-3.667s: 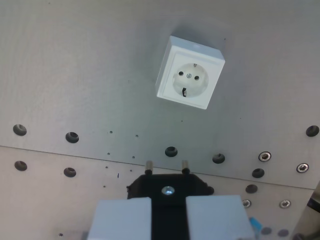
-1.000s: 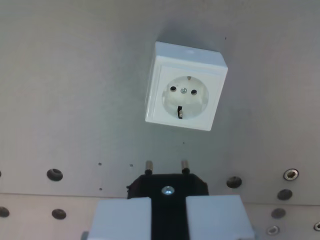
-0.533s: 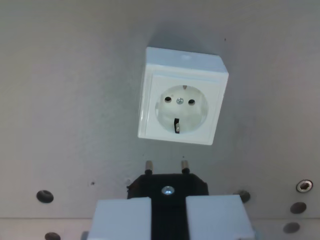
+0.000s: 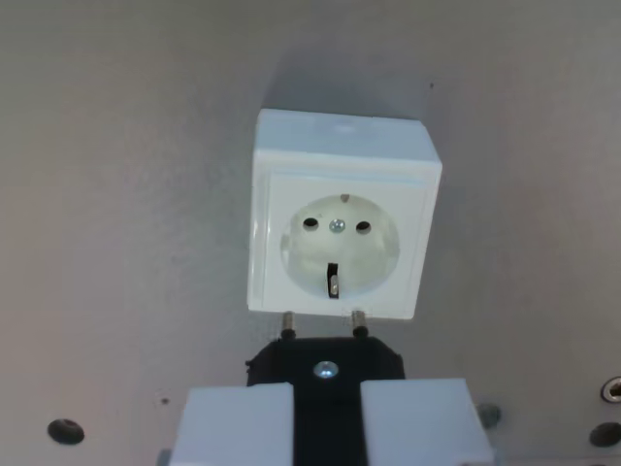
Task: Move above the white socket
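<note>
The socket is white with a silver centre screw. The surface is plain matt grey. The claw has pale grey-white fingers around a black plug.

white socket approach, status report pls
Gripper shut on black plug, pins pointing at the socket. White socket dead ahead on the grey plate, pin tips at its lower edge in the wrist view. Nothing in the way.
</note>
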Available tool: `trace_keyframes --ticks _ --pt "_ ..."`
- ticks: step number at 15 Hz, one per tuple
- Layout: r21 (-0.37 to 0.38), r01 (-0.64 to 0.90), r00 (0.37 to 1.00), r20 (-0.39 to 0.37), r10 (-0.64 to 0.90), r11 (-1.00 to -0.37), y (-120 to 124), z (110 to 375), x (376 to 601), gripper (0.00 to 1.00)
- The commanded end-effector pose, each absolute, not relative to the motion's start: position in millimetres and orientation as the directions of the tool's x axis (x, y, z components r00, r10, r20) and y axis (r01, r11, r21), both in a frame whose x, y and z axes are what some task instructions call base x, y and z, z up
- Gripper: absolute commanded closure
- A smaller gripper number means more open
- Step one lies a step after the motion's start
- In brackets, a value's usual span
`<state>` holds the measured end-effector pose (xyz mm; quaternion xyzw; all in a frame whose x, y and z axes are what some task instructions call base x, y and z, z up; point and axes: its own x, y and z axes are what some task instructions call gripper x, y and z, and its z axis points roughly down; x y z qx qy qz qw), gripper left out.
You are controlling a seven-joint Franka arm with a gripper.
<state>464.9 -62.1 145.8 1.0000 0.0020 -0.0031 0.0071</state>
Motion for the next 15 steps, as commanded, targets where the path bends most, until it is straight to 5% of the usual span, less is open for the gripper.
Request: trace_keyframes --ticks 1,15 --pt "0.020 -0.074 0.991 0.115 -0.071 -0.997 -64.7 134.5 458.7 1.00" --pt "0.018 -0.078 0.990 0.118 -0.076 -0.997 -69.2 109.8 453.3 1.00"
